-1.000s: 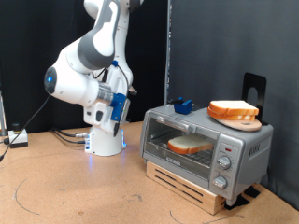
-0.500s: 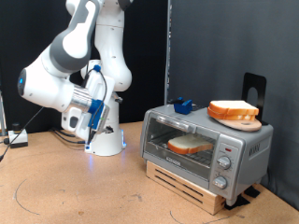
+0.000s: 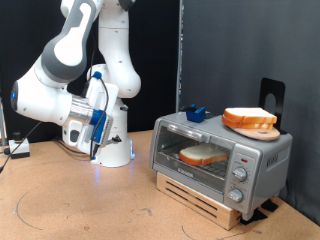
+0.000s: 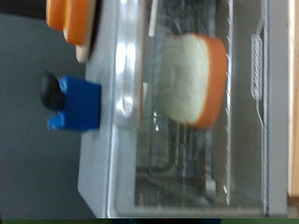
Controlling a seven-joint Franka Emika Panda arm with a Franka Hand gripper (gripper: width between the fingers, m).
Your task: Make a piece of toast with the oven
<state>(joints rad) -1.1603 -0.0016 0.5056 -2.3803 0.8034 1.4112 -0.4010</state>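
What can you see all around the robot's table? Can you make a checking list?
Surface: brown table, faint circle marks.
Job's things: piece of toast on the rack inside the oven, door shut.
Clutter: two more slices on a wooden plate atop the oven; blue block beside it.
Gripper: gripper hangs away from the oven, at the exterior view's left, holding nothing seen.
Cables: cables by the robot base.
Surroundings: dark curtain behind.

A brown table (image 3: 90, 205) carries the robot base (image 3: 108, 150) and a slatted wooden stand (image 3: 205, 200) beneath the oven (image 3: 220, 155).
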